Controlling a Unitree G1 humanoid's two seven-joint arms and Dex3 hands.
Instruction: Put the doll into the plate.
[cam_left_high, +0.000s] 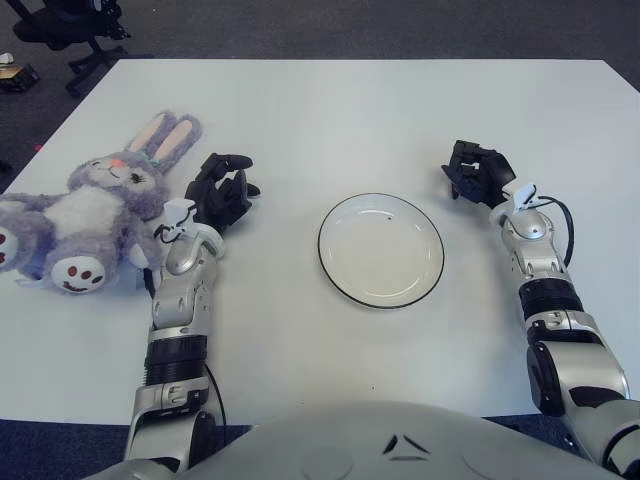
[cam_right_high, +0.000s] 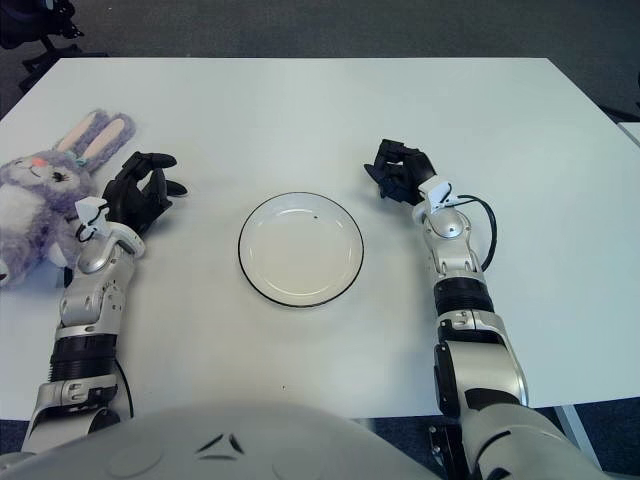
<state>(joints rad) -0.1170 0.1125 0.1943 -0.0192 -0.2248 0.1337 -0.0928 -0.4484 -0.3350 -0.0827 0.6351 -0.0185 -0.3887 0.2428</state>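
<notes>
**Doll at far left, plate bare at centre**

Fluffy lilac plush rabbit doll (cam_left_high: 85, 215) lies on its back at the left edge of the flat white counter (cam_left_high: 330, 110). Long axis runs diagonally: the two pink-lined ears point far and right, the feet with pink-spotted soles point near and left. White belly faces up. Part of the doll is cut off by the left border in both views.

Round white plate with thin dark rim (cam_left_high: 381, 249) sits near the middle of the counter, right of the doll and well apart from it. Nothing lies in it; only a tiny dark speck shows on its far inner surface.

Left hand (cam_left_high: 220, 192), black, shows just right of the doll's head and body, between doll and plate. Fingers curled inward, grasping nothing; cannot tell whether the hand touches the doll's fur. Its silver forearm runs back toward the near edge.

Right hand (cam_left_high: 478, 172), black, shows just beyond the plate's right side, apart from its rim. Fingers likewise curled into a loose clench, nothing in them.

Black office chair (cam_left_high: 62, 25) stands on dark carpet beyond the far-left corner.
</notes>
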